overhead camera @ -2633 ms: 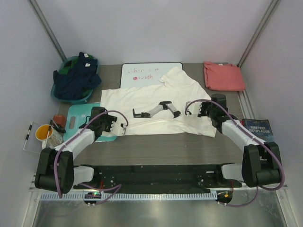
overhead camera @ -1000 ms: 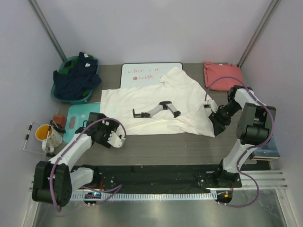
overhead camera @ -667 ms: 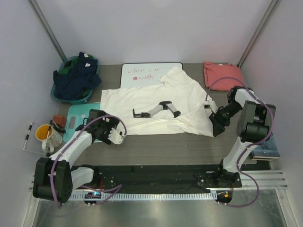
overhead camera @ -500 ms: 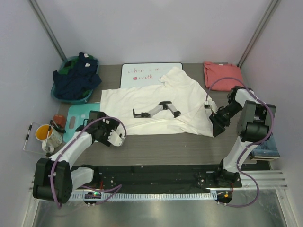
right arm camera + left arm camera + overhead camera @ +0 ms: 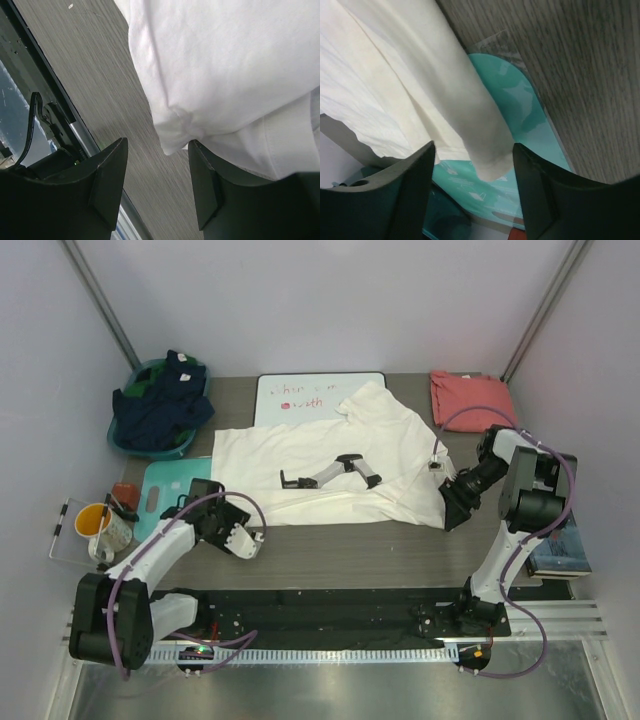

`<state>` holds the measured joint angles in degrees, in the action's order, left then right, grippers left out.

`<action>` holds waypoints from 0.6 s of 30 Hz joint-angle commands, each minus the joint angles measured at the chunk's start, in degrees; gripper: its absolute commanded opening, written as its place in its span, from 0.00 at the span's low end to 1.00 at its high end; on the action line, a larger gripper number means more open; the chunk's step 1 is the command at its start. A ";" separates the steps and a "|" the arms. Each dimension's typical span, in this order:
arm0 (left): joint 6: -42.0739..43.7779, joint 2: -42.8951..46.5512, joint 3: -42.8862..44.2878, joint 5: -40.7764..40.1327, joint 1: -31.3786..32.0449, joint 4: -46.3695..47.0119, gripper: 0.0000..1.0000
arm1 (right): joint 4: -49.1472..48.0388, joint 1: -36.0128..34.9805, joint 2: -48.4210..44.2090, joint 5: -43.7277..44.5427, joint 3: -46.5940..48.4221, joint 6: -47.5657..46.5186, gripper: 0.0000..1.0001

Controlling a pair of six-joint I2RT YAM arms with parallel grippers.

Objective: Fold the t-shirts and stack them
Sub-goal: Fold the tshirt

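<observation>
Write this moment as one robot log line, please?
left claw: open around cream-white t-shirt corner | right claw: open around its other corner | salmon-red t-shirt: folded, far right

Both arms are built alike, with white shells on the long links and chunky black housings at the joints. The left arm [image 5: 160, 545] is at lower left of the frame and the right arm [image 5: 525, 502] at the right edge. Thin purple cables [image 5: 470, 409] loop along each. Their bases sit on a black rail [image 5: 320, 612] low in the frame. Close up, the left gripper [image 5: 472, 150] and right gripper [image 5: 157, 145] have matte, dark, blunt wedge fingers [image 5: 405, 200].
</observation>
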<state>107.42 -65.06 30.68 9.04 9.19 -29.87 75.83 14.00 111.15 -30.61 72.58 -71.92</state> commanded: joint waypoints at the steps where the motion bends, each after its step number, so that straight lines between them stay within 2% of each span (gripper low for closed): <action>1: 1.31 -1.30 -1.32 -0.07 -0.31 1.30 0.58 | 4.41 0.24 0.20 -2.70 1.87 0.99 0.56; 3: 1.39 -2.44 -1.58 -0.68 -0.31 1.65 0.47 | 4.06 0.24 0.73 -2.87 2.48 1.43 0.54; 4: 1.39 -2.88 -1.85 -1.04 -0.40 2.26 0.38 | 3.89 0.15 0.82 -2.88 2.74 1.52 0.50; 6: 1.39 -4.02 -2.20 -1.48 -0.40 2.97 0.31 | 3.88 0.24 0.99 -2.70 3.27 1.78 0.44; 7: 1.39 -4.37 -2.29 -1.83 -0.40 3.32 0.27 | 3.88 0.24 0.99 -2.35 3.45 1.87 0.37; 9: 1.30 -5.60 -2.20 -2.18 -0.40 4.03 0.24 | 3.80 0.15 0.73 -1.82 3.89 1.96 0.30; 10: 1.22 -6.04 -2.03 -2.27 -0.40 4.29 0.20 | 3.80 0.15 0.64 -1.56 4.06 2.05 0.22; 12: 1.13 -6.75 -1.94 -2.45 -0.40 4.99 0.17 | 3.62 0.15 0.56 -0.59 4.33 2.05 0.16; 13: 0.95 -7.36 -1.85 -2.53 -0.40 5.17 0.13 | 3.53 0.15 0.56 -0.42 4.50 2.22 0.09; 16: 0.78 -8.07 -1.41 -3.06 -0.40 5.43 0.08 | 3.01 0.24 0.73 0.55 4.94 2.57 0.01; 18: 0.52 -8.42 -1.23 -3.15 -0.40 5.52 0.07 | 2.92 0.24 0.91 0.38 5.91 3.01 0.01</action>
<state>108.47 -71.70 28.99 6.42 9.19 -23.97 76.01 14.02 112.01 -30.57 75.68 -69.56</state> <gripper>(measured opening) 0.080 0.031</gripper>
